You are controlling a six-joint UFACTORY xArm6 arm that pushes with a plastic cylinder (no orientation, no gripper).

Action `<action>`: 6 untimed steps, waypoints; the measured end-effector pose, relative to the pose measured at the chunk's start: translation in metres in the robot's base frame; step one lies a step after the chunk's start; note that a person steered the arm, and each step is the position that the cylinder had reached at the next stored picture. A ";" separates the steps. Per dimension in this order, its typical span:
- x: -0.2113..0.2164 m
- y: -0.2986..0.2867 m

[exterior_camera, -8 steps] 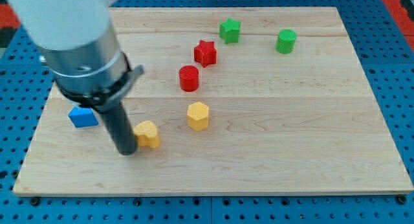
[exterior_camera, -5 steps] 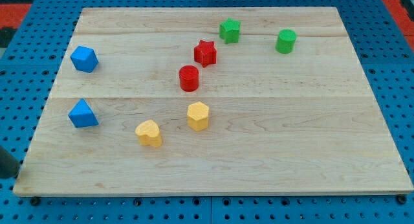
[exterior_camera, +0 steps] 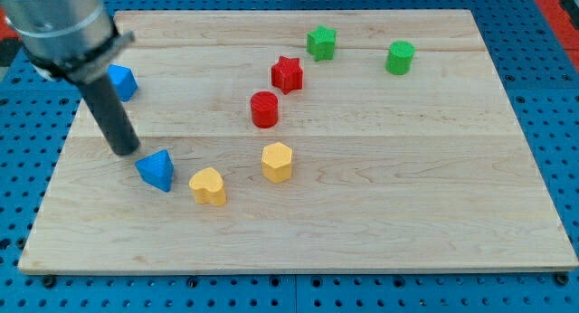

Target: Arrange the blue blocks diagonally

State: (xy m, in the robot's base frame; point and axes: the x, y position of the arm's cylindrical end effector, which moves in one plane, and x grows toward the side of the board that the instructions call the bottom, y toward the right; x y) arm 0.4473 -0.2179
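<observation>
My tip rests on the tabletop near its left edge, just up-left of the blue triangle, placed to push it down-right. The other blue block sits partly behind my rod near the top-left corner. I have no gripper, so nothing is held. The yellow block lies just right of the triangle.

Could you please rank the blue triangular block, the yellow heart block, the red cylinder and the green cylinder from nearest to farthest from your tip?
From my tip:
1. Blue triangular block, just lower right.
2. Yellow heart block, further right.
3. Red cylinder, mid-board, upper right.
4. Green cylinder, near the view's top right.
</observation>
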 end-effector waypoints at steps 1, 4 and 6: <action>-0.101 0.012; -0.118 -0.053; -0.119 -0.027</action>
State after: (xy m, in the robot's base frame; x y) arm 0.3282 -0.2451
